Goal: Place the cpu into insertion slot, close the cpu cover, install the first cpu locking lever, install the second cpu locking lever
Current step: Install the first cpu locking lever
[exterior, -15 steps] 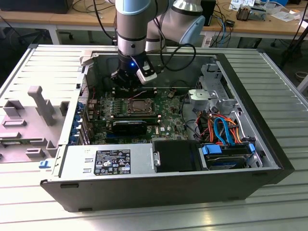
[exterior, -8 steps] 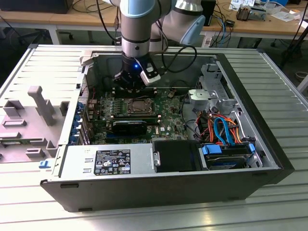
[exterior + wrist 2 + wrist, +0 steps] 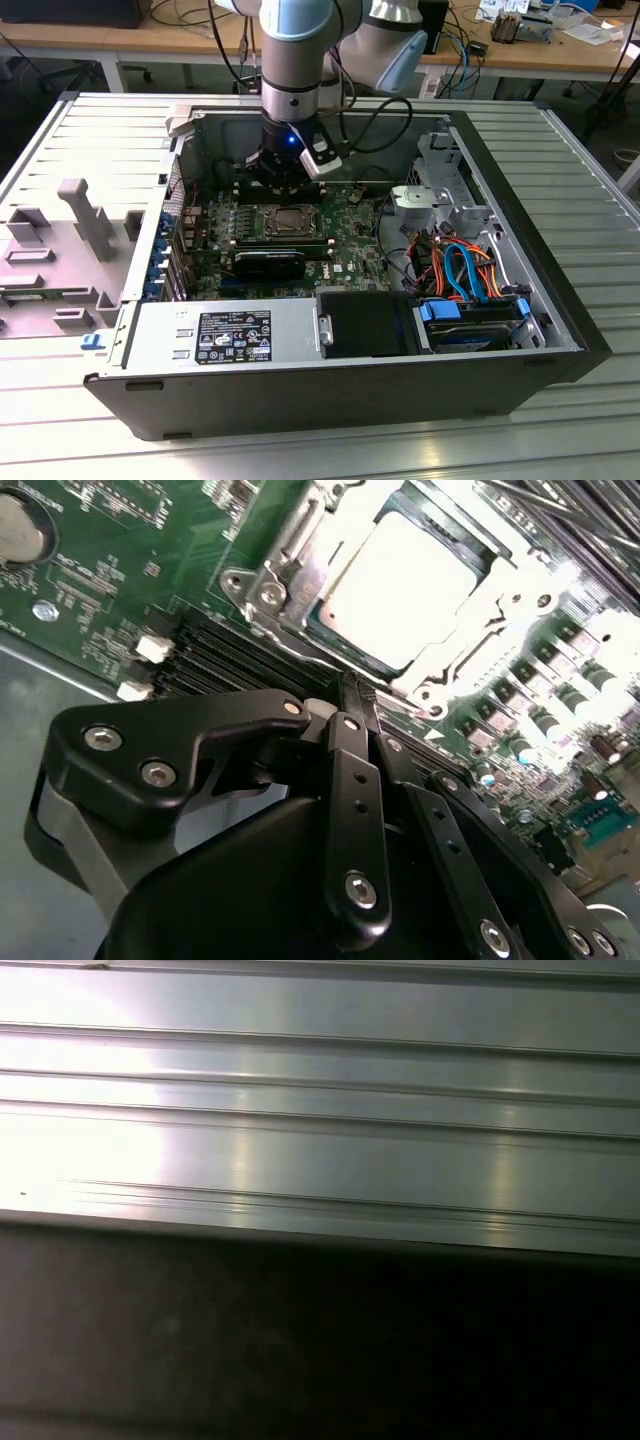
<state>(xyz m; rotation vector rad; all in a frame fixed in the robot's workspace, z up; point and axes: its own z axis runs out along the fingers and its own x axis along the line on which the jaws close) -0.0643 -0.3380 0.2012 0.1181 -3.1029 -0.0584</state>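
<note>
Because my gripper [image 3: 352,692] stands with its fingers pressed together, holding nothing, its tip just beside the socket's edge, a skewed push could scrape the board or bend a locking lever rather than seat it.

Item: cpu [image 3: 400,585], grey top, lying flat in the insertion slot [image 3: 265,590] directly ahead of my gripper tip.
Item: cpu cover [image 3: 500,575], silvery frame, apparently down around the chip; whether it is latched I cannot tell.
Item: motherboard [image 3: 100,600], green, all around.
Pose: my arm [image 3: 295,60] drops near vertical into the open computer case [image 3: 520,170], wrist over the socket.
</note>
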